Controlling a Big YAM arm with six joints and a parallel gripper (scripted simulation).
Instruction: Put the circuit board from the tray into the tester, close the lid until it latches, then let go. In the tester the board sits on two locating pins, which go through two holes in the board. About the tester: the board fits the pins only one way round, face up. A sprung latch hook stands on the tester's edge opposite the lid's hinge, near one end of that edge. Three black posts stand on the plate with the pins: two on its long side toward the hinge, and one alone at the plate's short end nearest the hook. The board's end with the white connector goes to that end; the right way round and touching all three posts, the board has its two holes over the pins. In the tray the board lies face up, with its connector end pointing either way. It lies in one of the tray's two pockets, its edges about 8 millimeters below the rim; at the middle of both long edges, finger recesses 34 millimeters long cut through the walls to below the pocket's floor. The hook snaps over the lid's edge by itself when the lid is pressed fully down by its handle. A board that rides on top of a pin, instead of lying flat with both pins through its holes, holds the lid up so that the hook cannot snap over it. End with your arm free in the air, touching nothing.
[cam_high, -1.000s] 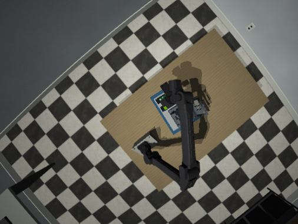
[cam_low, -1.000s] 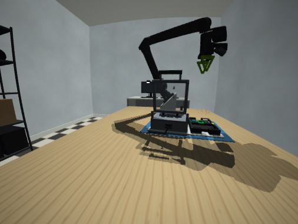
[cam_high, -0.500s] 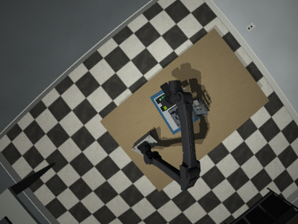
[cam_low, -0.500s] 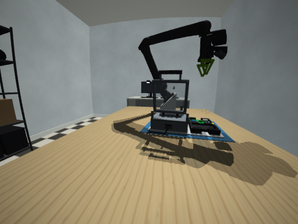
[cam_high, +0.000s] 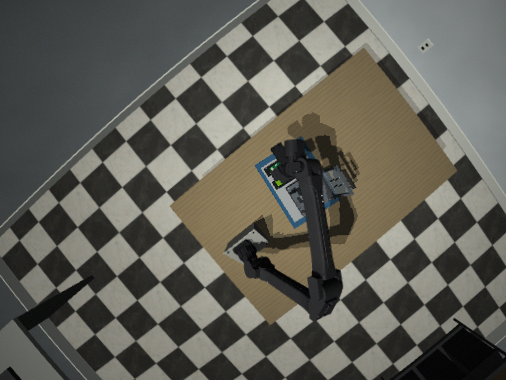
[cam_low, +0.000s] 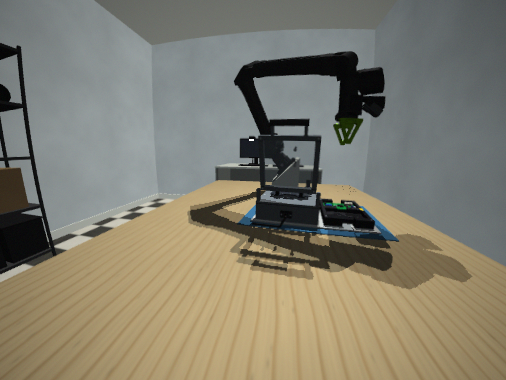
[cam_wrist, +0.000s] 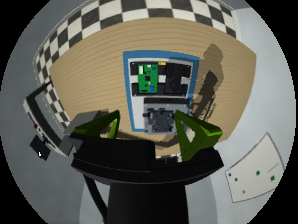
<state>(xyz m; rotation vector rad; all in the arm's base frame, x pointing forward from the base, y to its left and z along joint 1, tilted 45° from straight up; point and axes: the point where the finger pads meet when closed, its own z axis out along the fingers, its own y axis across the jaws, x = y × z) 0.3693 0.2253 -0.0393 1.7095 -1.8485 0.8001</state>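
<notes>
The green circuit board (cam_wrist: 147, 80) (cam_low: 341, 205) (cam_high: 273, 169) lies in the left pocket of the black tray (cam_wrist: 174, 82) (cam_low: 348, 216) as the wrist view shows it. The grey tester (cam_low: 287, 206) (cam_wrist: 160, 117) (cam_high: 297, 195) stands beside the tray with its lid (cam_low: 289, 159) (cam_high: 339, 181) raised upright. Both rest on a blue mat (cam_low: 385, 232) (cam_wrist: 128, 103) (cam_high: 295, 221). My gripper (cam_low: 347, 132) (cam_wrist: 147, 113) has green fingers, is open and empty, and hangs high above the tray.
The wooden table (cam_low: 200, 300) (cam_high: 390, 125) carries the arm's base (cam_high: 247, 245) on a grey plate at one edge. A black shelf rack (cam_low: 20, 160) stands on the floor at the left. A wall stands to the right of the table.
</notes>
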